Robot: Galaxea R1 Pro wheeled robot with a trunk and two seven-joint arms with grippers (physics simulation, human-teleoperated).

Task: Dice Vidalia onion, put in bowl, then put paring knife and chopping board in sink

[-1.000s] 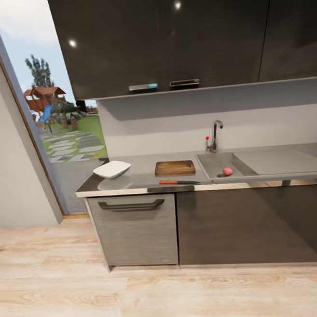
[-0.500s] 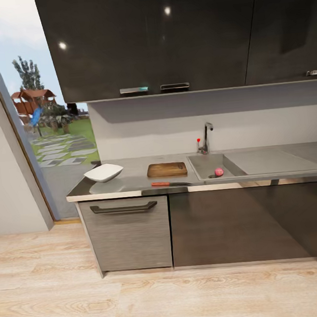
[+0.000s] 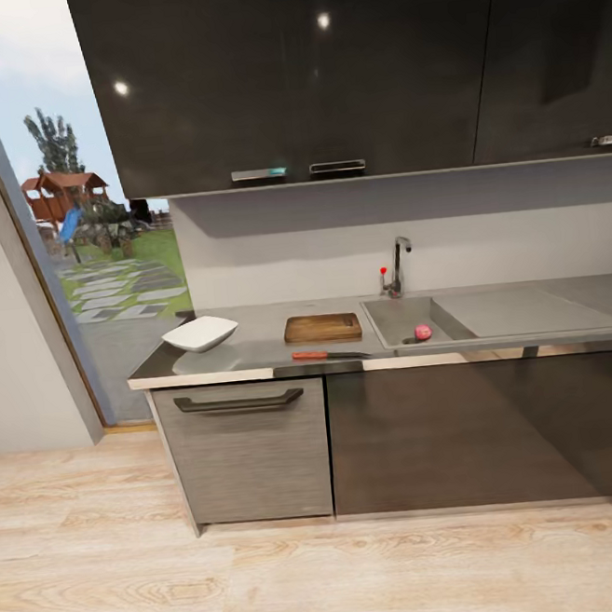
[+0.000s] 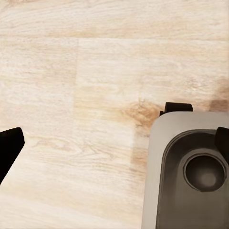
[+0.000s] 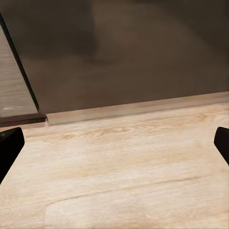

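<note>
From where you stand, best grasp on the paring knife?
Grip the orange-red handle of the paring knife, likely from above. It lies flat along the countertop front edge, handle toward the bowl, blade pointing toward the sink, clear of the chopping board.

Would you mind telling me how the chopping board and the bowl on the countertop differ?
The chopping board is dark brown wood and lies flat; the bowl is white with raised sides. The chopping board lies nearer the sink, while the bowl stands towards the countertop's left end. Both hold nothing.
</note>
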